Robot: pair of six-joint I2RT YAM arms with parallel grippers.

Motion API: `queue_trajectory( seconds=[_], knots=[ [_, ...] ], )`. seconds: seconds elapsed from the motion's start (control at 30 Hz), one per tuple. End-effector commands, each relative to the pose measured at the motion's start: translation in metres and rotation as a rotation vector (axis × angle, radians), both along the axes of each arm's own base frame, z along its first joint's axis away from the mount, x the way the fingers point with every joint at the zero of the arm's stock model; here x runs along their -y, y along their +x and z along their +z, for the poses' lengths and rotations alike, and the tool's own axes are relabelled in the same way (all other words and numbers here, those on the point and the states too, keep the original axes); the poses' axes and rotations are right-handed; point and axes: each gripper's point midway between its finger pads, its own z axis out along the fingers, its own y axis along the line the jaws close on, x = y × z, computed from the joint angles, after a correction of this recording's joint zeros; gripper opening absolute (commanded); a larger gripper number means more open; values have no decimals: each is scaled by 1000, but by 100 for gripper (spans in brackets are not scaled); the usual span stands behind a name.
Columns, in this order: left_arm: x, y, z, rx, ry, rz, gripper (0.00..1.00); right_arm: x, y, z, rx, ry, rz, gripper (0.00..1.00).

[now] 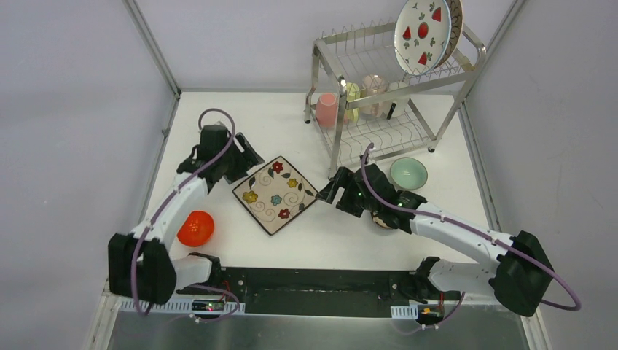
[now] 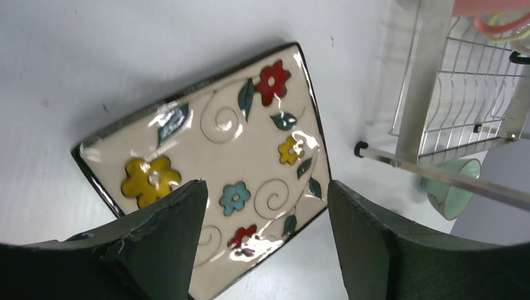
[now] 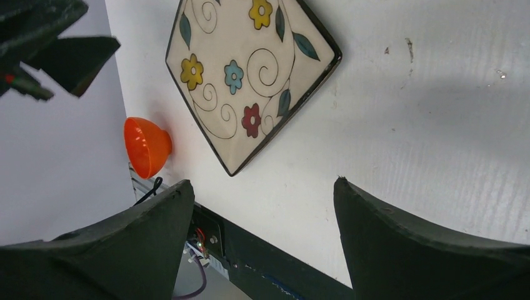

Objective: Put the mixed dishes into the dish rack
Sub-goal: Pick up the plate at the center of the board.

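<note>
The square cream floral plate (image 1: 275, 195) (image 2: 212, 156) (image 3: 250, 69) lies flat on the white table. My left gripper (image 1: 244, 164) (image 2: 265, 187) is open just above its far-left edge and holds nothing. My right gripper (image 1: 328, 193) (image 3: 260, 182) is open and empty beside the plate's right corner. An orange bowl (image 1: 195, 228) (image 3: 147, 147) sits near the left arm. By the rack's foot stands a mint bowl (image 1: 408, 173) (image 2: 453, 190). The dish rack (image 1: 337, 138) (image 2: 431, 69) holds a white plate (image 1: 421, 30) and a brown-rimmed plate (image 1: 455, 25) on top, with a pink cup (image 1: 327, 109) and pale cups (image 1: 374, 93) below.
A brownish dish (image 1: 380, 220) peeks out from under the right forearm. Metal frame posts and grey walls close in the table on the left, back and right. The arms' black base strip (image 1: 313, 281) runs along the near edge.
</note>
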Motion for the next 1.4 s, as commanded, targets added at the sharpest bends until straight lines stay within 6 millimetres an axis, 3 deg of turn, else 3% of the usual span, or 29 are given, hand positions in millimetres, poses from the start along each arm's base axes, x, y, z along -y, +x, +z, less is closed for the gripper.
queue_trajectory(
  seconds=[0.0, 0.13, 0.27, 0.43, 0.63, 0.87, 1.13, 1.37],
  knots=[
    [-2, 42, 9, 26, -41, -186, 71, -16, 10, 36, 98, 96, -5, 84],
    [-10, 72, -16, -48, 2, -256, 67, -16, 9, 43, 137, 101, 8, 85],
    [-13, 85, -43, -123, 13, -259, 67, -15, 6, 34, 134, 87, 18, 85],
    [-14, 85, -77, -204, 20, -271, 66, -17, 2, 24, 99, 63, 25, 85],
    [-12, 78, -106, -283, 3, -287, 66, -14, 1, 28, 122, 62, 22, 85],
    [-2, 64, -105, -313, -60, -323, 63, -9, -1, 25, 145, 49, 32, 86],
    [-1, 24, -110, -352, -73, -334, 53, -8, -9, 17, 122, 45, 46, 85],
    [11, -2, -110, -382, -122, -361, 45, -5, -11, 3, 109, 26, 47, 85]
  ],
)
